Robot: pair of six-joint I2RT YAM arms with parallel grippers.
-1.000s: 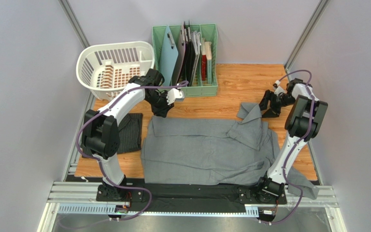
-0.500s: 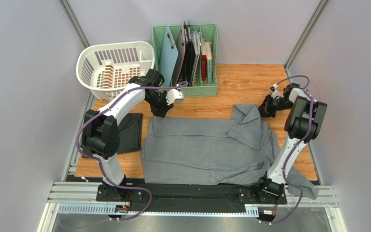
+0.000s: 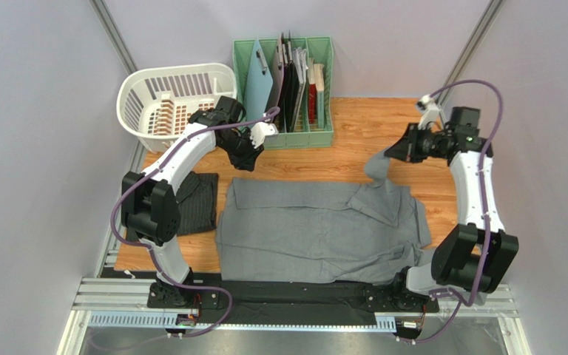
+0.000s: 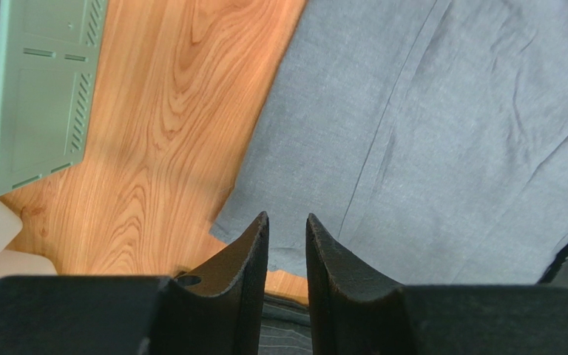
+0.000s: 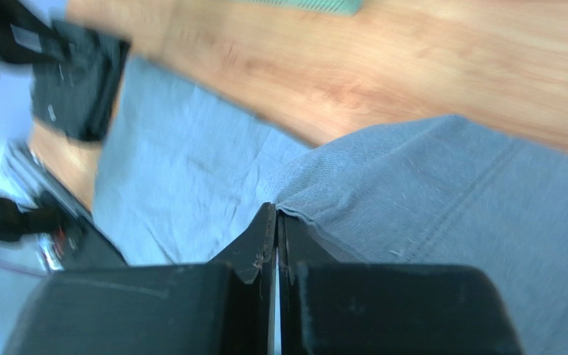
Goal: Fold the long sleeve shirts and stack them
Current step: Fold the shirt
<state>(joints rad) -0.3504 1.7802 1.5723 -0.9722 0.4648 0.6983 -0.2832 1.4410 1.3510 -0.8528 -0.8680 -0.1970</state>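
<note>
Top external view: right gripper (image 3: 393, 151) pinches the grey shirt (image 3: 316, 229) by its far right edge, held up off the table (image 3: 368, 126); the rest lies flat. Left gripper (image 3: 244, 160) hovers over its far left corner, slightly open, empty. Pinstriped shirt (image 3: 198, 203) sits left.

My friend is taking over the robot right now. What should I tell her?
Left gripper: slightly open, empty, over the far left corner of the grey shirt.
Right gripper: shut on a lifted flap of the grey shirt.
Pinstriped shirt: folded, at the left of the table.
Done: one shirt folded. Left: fold the grey one, stack both.
</note>
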